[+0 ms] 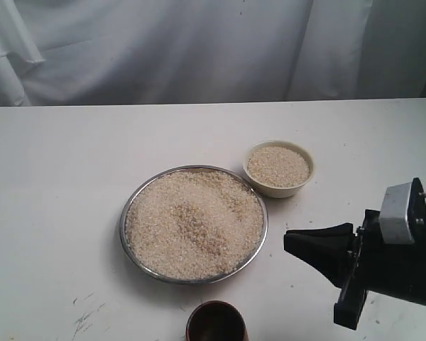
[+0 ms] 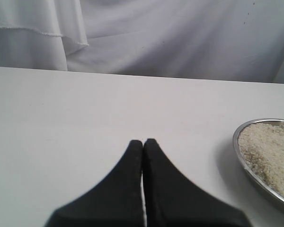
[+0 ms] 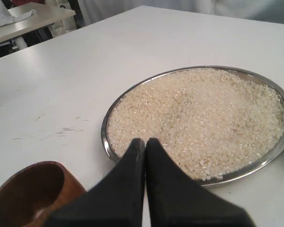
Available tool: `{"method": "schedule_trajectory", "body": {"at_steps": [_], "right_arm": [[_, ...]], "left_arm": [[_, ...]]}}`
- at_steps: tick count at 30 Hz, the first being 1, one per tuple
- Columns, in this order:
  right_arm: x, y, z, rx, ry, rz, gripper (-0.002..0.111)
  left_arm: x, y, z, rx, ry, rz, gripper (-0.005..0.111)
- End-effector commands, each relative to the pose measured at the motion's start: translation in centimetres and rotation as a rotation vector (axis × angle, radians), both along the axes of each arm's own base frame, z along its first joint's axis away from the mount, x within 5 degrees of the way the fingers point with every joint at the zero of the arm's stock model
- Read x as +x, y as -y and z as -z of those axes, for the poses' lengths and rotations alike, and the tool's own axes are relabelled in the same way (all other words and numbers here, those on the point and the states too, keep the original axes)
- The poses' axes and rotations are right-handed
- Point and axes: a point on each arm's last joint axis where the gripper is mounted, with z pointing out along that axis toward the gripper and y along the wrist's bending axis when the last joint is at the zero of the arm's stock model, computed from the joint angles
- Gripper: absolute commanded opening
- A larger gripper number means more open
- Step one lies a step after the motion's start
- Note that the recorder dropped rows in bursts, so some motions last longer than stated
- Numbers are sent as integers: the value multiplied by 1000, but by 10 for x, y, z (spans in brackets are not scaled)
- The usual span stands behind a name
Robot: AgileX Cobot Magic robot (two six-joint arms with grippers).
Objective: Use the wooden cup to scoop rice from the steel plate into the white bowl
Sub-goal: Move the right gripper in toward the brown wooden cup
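Note:
The steel plate (image 1: 131, 206) sits mid-table, filled with a heap of rice (image 1: 193, 223). Behind it to the right stands the white bowl (image 1: 278, 187), holding rice too. The wooden cup (image 1: 216, 321) stands upright at the front edge, partly cut off. My right gripper (image 1: 290, 240) is shut and empty, hovering right of the plate and pointing at it. In the right wrist view the right gripper (image 3: 145, 140) sits before the steel plate (image 3: 105, 124), with the wooden cup (image 3: 31, 191) beside it. My left gripper (image 2: 143, 141) is shut over bare table, the steel plate (image 2: 241, 158) off to one side.
A white table (image 1: 57, 177) carries everything, with a white cloth backdrop (image 1: 163, 50) behind it. Faint dark scratch marks (image 1: 82, 320) lie near the front left. In the right wrist view another table (image 3: 23, 19) stands beyond this one's edge.

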Motion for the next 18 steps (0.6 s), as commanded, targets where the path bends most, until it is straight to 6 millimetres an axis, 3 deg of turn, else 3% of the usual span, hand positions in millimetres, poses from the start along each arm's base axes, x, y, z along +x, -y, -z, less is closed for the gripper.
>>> {"method": "schedule_trajectory", "body": {"at_steps": [1,7,18], "right_arm": [[2,0,6,2,-10,28,0],[6,2,8,10,-19,80,0],[3,1,8,-52,117,7,0]], "left_arm": [[0,0,1,-4,7,1,0],[0,0,1,-4,7,1,0],[0,0,1,-4,7,1,0]]}}
